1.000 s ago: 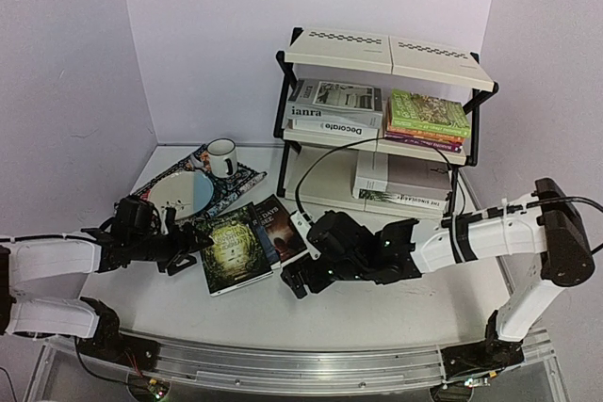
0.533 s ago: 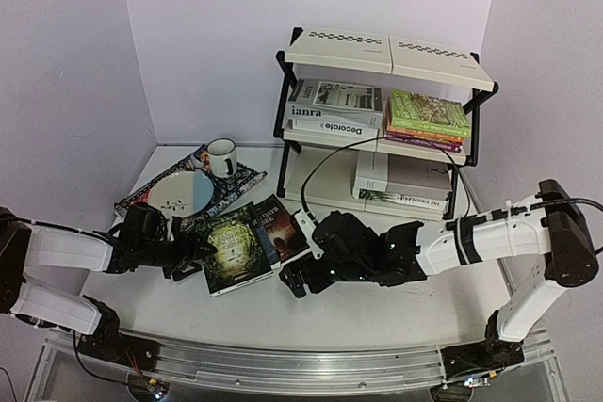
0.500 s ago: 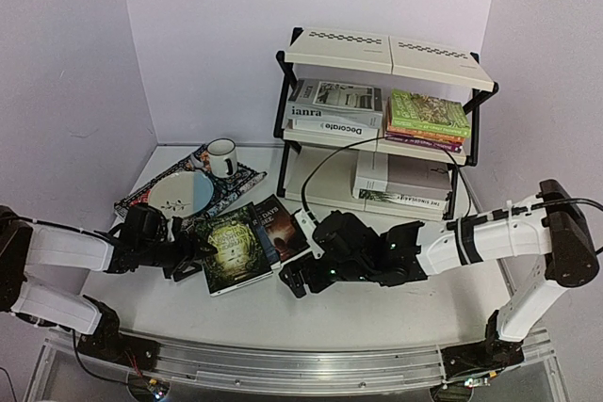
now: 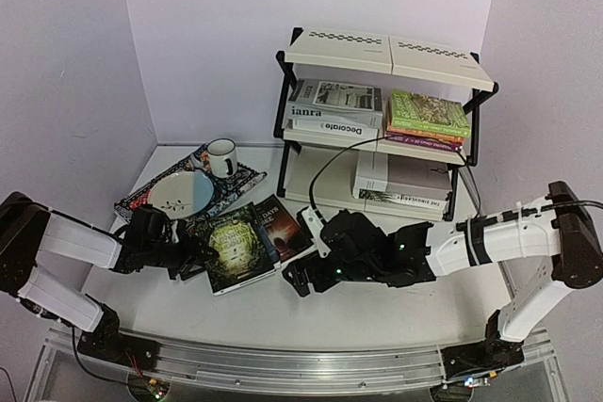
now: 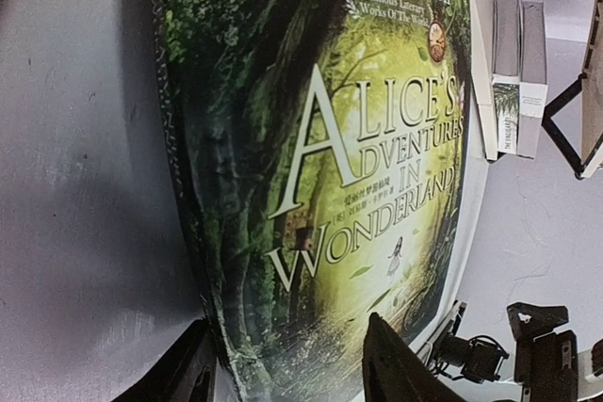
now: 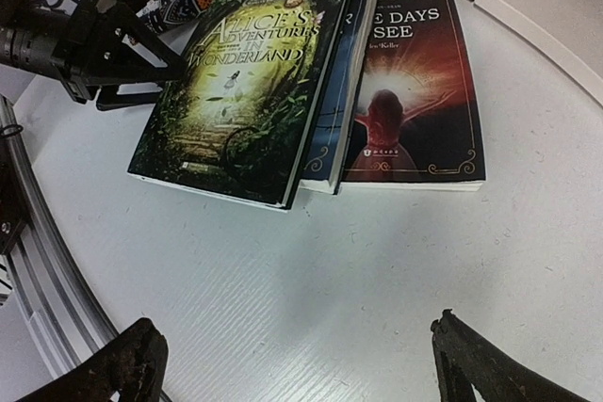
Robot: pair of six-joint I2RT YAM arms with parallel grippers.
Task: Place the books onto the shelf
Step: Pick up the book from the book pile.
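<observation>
A green "Alice's Adventures in Wonderland" book (image 4: 233, 247) (image 6: 245, 91) lies flat, overlapping a blue book (image 6: 334, 110) beside a dark red book (image 4: 281, 225) (image 6: 410, 91). My left gripper (image 4: 193, 256) (image 5: 292, 374) is at the green book's (image 5: 320, 167) left spine edge. It is open and straddles that edge, one finger off the spine and one over the cover. My right gripper (image 4: 297, 280) (image 6: 301, 364) hangs wide open over bare table in front of the books. The shelf (image 4: 386, 52) at the back holds book stacks on its middle (image 4: 330, 105) (image 4: 429, 115) and lower (image 4: 400, 181) tiers.
A patterned placemat (image 4: 240, 181) at the back left carries a plate (image 4: 181, 193) and a white mug (image 4: 222, 157). The shelf's corner (image 6: 546, 7) shows at the right wrist view's upper right. A metal rail (image 4: 283, 364) runs along the table's near edge.
My left gripper has slid right to the green book's spine and its jaws have narrowed around that edge. The right arm has shifted slightly and stays open.
</observation>
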